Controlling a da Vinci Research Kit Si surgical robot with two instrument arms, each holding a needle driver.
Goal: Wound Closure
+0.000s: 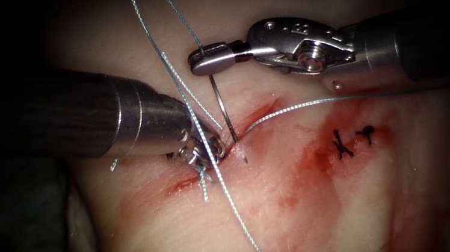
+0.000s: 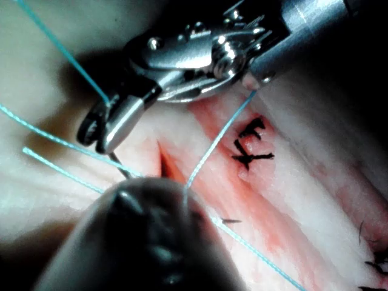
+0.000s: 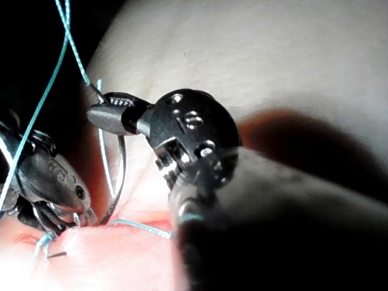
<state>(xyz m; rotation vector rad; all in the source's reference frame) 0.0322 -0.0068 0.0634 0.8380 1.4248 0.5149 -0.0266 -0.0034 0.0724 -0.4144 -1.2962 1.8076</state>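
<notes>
Two needle drivers work over one piece of tissue (image 1: 323, 201) with one open cut (image 1: 254, 116) and one curved needle (image 1: 223, 108). The right tool (image 1: 203, 62) comes in from the right and its jaws are pressed together on the needle's rear end, where the thread joins it; from there the needle hangs down and its curve enters the tissue at the cut, with its dark tip (image 1: 244, 156) showing just below the cut's edge. The left tool (image 1: 204, 148) lies low on the tissue at the left end of the cut, just beside the needle's lower part; whether its jaws are spread or pinching something cannot be told, as strands cross over them. The teal thread (image 1: 232, 204) shows as several strands: two rise from the tools toward the top, one runs down across the tissue below the left tool, and one comes out of the cut and runs off to the right. A short cut end of thread (image 1: 205, 187) hangs below the left tool. To the right of the cut sit two dark finished stitches (image 1: 341, 144), with red fluid (image 1: 304, 161) smeared around them and along the cut
</notes>
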